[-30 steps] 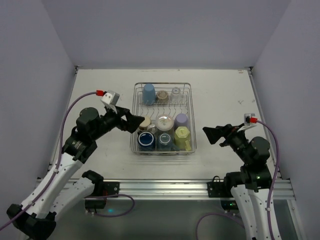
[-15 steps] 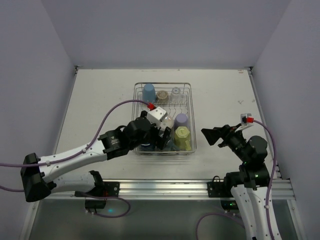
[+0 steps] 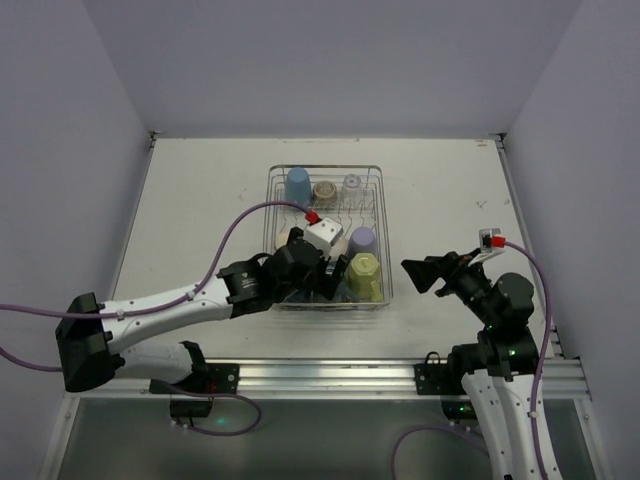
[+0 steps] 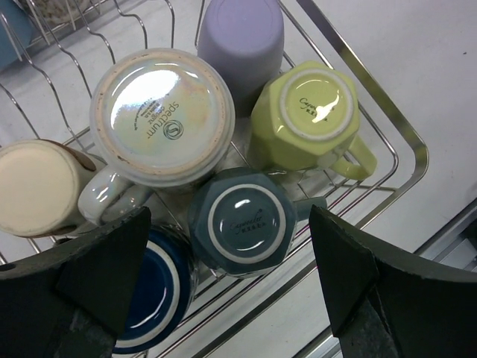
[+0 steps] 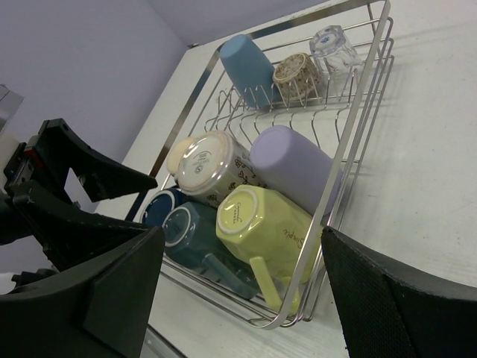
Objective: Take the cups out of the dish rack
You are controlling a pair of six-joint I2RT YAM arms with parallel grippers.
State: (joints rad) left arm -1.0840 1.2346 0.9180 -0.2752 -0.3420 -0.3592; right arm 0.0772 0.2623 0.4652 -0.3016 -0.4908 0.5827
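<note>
Nine cups in one silver wire dish rack point(image 3: 381, 220), centre of top view.
Far row: light blue tumbler point(image 3: 298, 186), speckled beige cup point(image 3: 324, 190), clear glass point(image 3: 351, 184). Near group: cream cup point(image 4: 37, 186), white mug point(image 4: 160, 112), lavender tumbler point(image 4: 242, 33), yellow-green mug point(image 4: 309, 112), grey-teal mug point(image 4: 242, 222), dark blue cup point(image 4: 156, 287). Over grey-teal mug: left gripper point(image 4: 231, 261), arm stretched in from lower left, jaws wide, holding nothing. Right of rack: right gripper point(image 3: 420, 272), jaws apart, empty.

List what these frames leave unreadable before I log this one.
- Top external: the left gripper covers the near-left cups in the dish rack; which lie under it cannot be told.
- Left wrist: the dark blue cup is half hidden by a finger and cut by the bottom edge.
- Left wrist: the light blue cup is cut off at the top-left corner.
</note>
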